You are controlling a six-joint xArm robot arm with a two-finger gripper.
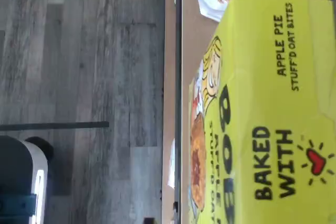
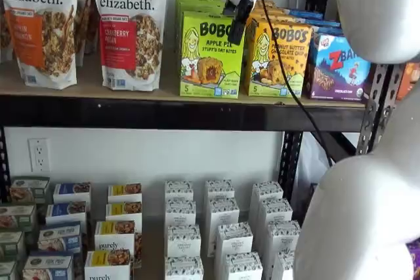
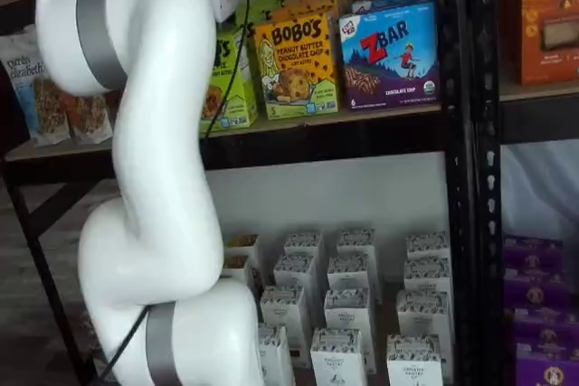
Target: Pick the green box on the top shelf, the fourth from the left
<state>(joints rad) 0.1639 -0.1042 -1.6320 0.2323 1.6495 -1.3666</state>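
Observation:
The green box (image 2: 209, 54) is a lime-green Bobo's apple pie carton standing upright on the top shelf (image 2: 164, 113), with more green cartons behind it. In the wrist view the green box (image 1: 273, 114) fills much of the picture, close to the camera, at the top shelf's front edge (image 1: 177, 77). In a shelf view the gripper (image 2: 236, 29) hangs in front of the box's upper right corner; one black finger shows side-on, so no gap can be judged. In a shelf view my arm hides the left part of the green box (image 3: 232, 79) and the fingers.
Two granola bags (image 2: 128, 27) stand left of the green box; a yellow-orange Bobo's carton (image 2: 279, 57) and a ZBar carton (image 2: 338, 63) stand right of it. Small white cartons (image 2: 220, 227) fill the lower level. A black upright (image 3: 466, 178) and my white arm (image 3: 158, 178) stand near.

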